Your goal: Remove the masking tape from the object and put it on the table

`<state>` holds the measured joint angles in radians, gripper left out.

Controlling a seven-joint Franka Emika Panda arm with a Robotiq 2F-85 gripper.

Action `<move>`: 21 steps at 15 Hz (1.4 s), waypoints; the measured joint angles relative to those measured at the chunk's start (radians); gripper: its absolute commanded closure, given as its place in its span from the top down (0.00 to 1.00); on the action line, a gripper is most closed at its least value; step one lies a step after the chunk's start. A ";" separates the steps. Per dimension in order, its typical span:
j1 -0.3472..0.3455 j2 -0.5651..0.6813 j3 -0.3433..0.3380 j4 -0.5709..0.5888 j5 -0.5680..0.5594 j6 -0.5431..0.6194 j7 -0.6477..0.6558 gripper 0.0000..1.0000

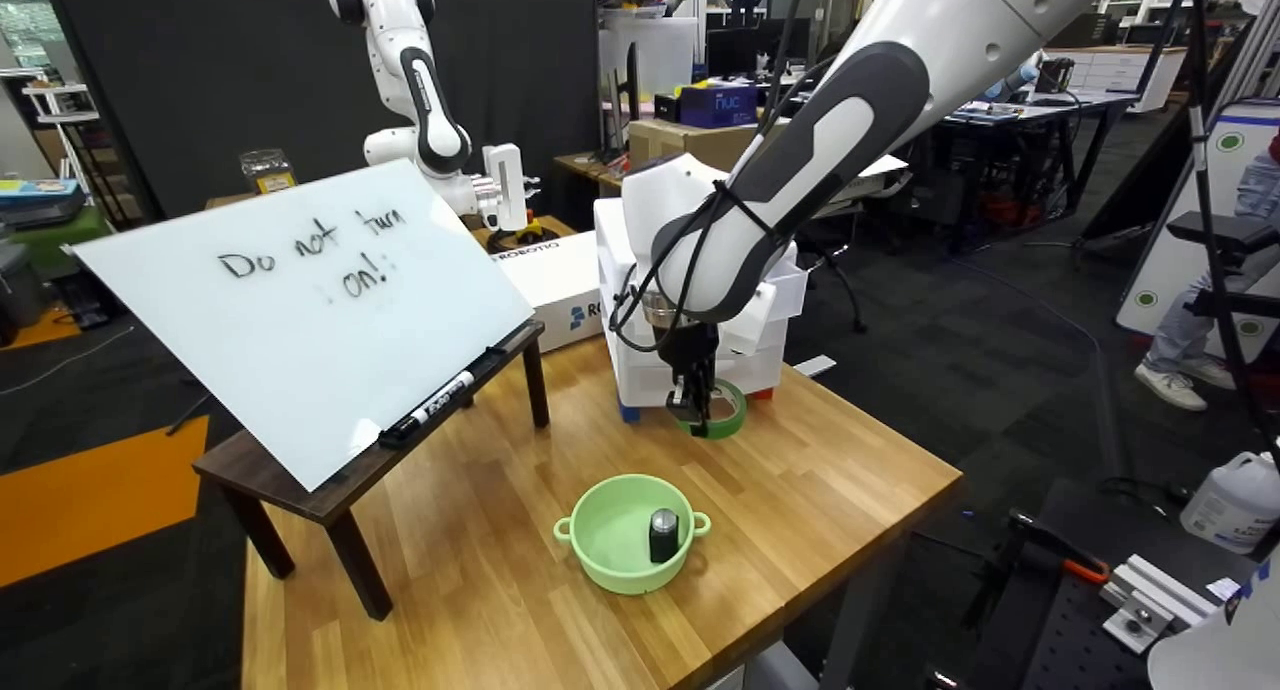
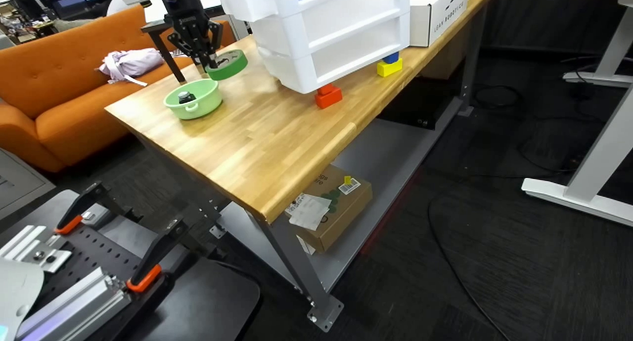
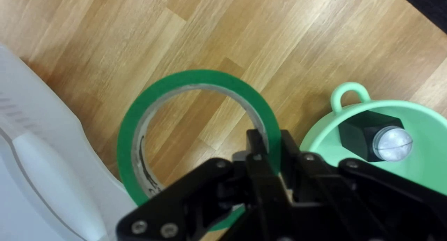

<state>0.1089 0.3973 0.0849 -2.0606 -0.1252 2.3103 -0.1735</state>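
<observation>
The masking tape is a green roll, seen in both exterior views [image 1: 738, 413] [image 2: 232, 70] and in the wrist view [image 3: 126, 139]. My gripper [image 3: 268, 146] is shut on one side of its ring, one finger inside the hole and one outside. In both exterior views the gripper [image 1: 697, 418] [image 2: 209, 64] holds the tape above the wooden table [image 1: 500, 590] [image 2: 277, 133], between the white drawers and the green bowl. The gripper hides part of the ring in the wrist view. I cannot tell which object the tape was on.
A light green bowl [image 1: 605, 540] holds a black item with a silver top [image 1: 663, 542]. White stacked drawers [image 1: 640, 375] [image 3: 42, 157] stand close to the tape. A whiteboard [image 1: 300, 320] leans on a small dark low table [image 1: 270, 470]. Red [image 2: 328, 99] and yellow [image 2: 389, 68] blocks sit under the drawers.
</observation>
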 measured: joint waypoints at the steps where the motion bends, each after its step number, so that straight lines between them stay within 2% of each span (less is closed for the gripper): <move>1: -0.003 0.000 -0.002 -0.005 0.000 0.010 0.000 0.04; 12: -0.002 -0.004 -0.005 -0.024 -0.015 0.053 0.026 0.04; 21: 0.150 -0.089 0.034 -0.110 -0.085 0.066 0.267 0.04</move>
<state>0.2586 0.3079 0.1191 -2.1711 -0.2102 2.3768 0.0935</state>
